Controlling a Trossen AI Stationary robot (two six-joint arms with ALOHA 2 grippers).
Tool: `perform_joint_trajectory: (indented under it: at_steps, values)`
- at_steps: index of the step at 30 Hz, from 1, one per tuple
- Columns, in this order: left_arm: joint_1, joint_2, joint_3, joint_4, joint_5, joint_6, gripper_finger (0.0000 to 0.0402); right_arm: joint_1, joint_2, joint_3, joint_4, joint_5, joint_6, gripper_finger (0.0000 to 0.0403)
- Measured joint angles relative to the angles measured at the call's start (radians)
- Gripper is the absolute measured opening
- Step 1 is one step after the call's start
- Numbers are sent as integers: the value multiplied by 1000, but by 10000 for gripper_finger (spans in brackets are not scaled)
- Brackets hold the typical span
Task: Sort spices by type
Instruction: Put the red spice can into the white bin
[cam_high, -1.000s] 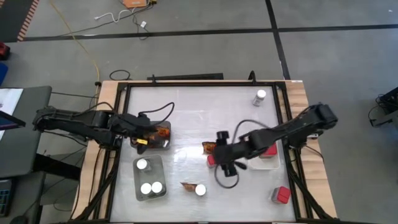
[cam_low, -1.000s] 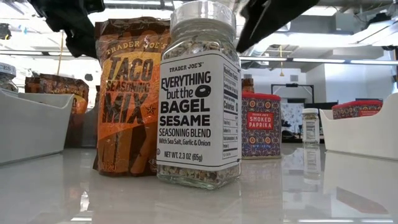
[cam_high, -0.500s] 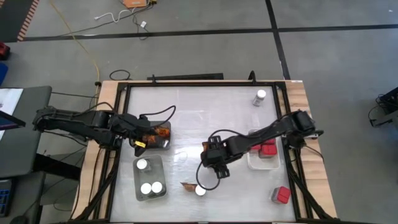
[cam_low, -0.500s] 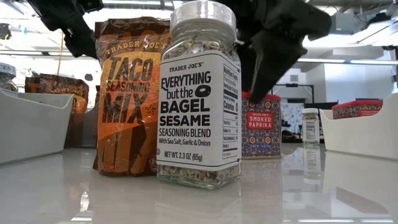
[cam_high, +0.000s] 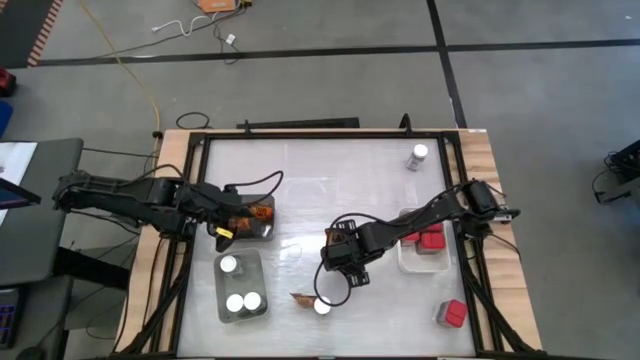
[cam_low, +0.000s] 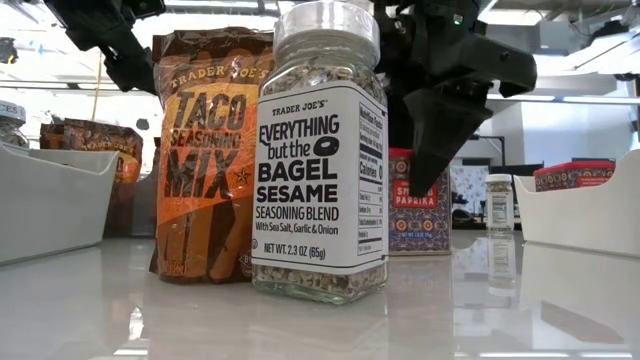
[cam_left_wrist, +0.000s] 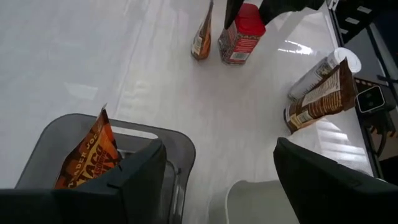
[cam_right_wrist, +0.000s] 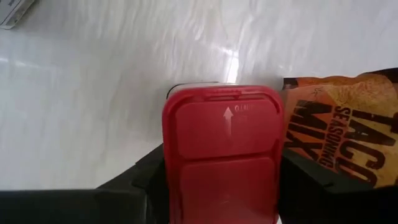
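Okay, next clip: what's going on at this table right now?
Two arms are sorting spices into trays. The right claw is down over a red paprika box mid-table, one finger on each side of it, beside a taco seasoning packet. The left claw hangs open above the grey tray, which already holds a packet. Three jars sit in the clear tray; red boxes lie in the white tray.

In the high view, the upper middle of the table (cam_high: 330, 170) lies open, with only a jar (cam_high: 417, 156) at upper right. At centre the right gripper (cam_high: 338, 250) straddles a red box (cam_right_wrist: 222, 155), a taco packet (cam_right_wrist: 339, 124) seemingly touching its side. Lower down, a jar and packet pair (cam_high: 312, 303) narrows the passage between the grey tray (cam_high: 240, 285) and white tray (cam_high: 425, 255).
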Motion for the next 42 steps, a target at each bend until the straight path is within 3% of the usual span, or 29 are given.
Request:
perform_joint_trajectory:
  at_steps: [12,21,32,42]
  values:
    - [0,0,0,0,0,12,286,27,-105,93,-119,16,126,234]
    - [0,0,0,1,-4,-4,286,102,-301,91,-310,176,275,234]
    - [0,2,1,1,-19,-5,286,262,-568,-162,-377,202,603,234]
    - [0,2,1,1,-31,-7,286,421,-668,-283,-559,197,813,234]
